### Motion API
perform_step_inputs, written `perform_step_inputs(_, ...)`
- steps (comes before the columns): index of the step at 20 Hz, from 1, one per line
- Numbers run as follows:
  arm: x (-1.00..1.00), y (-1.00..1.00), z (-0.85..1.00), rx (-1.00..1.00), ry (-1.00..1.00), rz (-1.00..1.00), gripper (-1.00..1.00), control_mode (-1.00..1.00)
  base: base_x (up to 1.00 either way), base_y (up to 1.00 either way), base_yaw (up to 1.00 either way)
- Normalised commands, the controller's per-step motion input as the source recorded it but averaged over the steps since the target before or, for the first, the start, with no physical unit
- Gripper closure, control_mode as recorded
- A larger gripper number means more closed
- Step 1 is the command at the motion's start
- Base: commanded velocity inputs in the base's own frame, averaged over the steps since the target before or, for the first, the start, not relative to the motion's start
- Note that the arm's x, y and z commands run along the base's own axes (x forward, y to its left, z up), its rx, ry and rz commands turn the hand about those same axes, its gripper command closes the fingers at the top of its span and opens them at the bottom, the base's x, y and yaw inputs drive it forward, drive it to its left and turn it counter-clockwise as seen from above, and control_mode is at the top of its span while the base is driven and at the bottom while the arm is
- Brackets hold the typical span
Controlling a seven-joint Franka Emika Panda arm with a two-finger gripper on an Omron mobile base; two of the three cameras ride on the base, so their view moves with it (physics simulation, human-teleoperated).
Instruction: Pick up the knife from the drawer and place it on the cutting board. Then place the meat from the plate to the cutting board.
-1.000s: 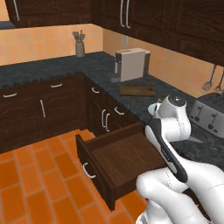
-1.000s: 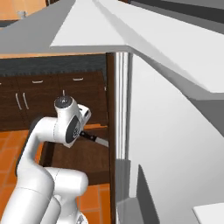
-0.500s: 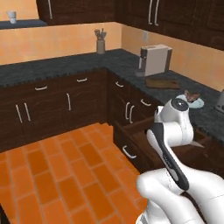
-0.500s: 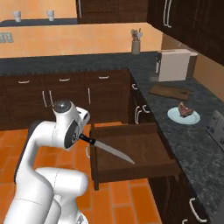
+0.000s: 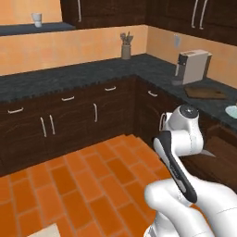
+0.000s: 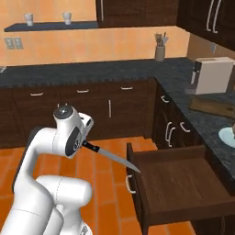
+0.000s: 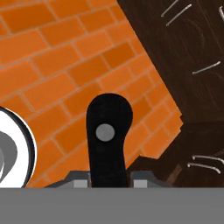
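The knife (image 6: 111, 155) is out of the drawer (image 6: 181, 186) and up in the air, carried by the arm above the orange tiled floor (image 5: 78, 185). From the right side its silver blade slants down toward the drawer's near corner, while the black handle disappears under the white wrist. Looking along the hand, the pincer (image 7: 107, 179) is closed on the knife: the rounded black handle end with its pale rivet stands straight up between the two grey fingertips (image 7: 81, 180). Holding it by the handle makes sense, I think, since the blade sticks out free and can be laid flat later.

The drawer hangs wide open with its curved silver bar on the front, and nothing inside that I can make out. The cutting board (image 6: 215, 107) lies on the dark tabletop (image 6: 183, 87) just in front of the white appliance (image 6: 211, 75), well apart from the knife. The pale plate (image 6: 227, 134) sits at the picture's edge nearer the drawer; part of the meat shows there.

I judge the first step half done: knife lifted, still to travel to the board. No brand, label or writing is readable anywhere.
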Motion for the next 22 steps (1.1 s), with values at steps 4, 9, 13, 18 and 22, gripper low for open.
perform_step_inputs(4, 0.00, 0.00, 0.00, 0.00, 0.00, 0.00, 1.00, 1.00, 1.00, 0.20, 0.00)
perform_step_inputs(9, 0.00, 0.00, 0.00, 0.00, 0.00, 0.00, 1.00, 1.00, 1.00, 0.16, -0.01)
perform_step_inputs(13, 0.00, 0.00, 0.00, 0.00, 0.00, 0.00, 1.00, 1.00, 1.00, 0.02, -0.28)
perform_step_inputs(18, 0.00, 0.00, 0.00, 0.00, 0.00, 0.00, 1.00, 1.00, 0.95, 0.02, -0.57)
perform_step_inputs(22, 0.00, 0.00, 0.00, 0.00, 0.00, 0.00, 1.00, 1.00, 0.67, 0.02, -0.77)
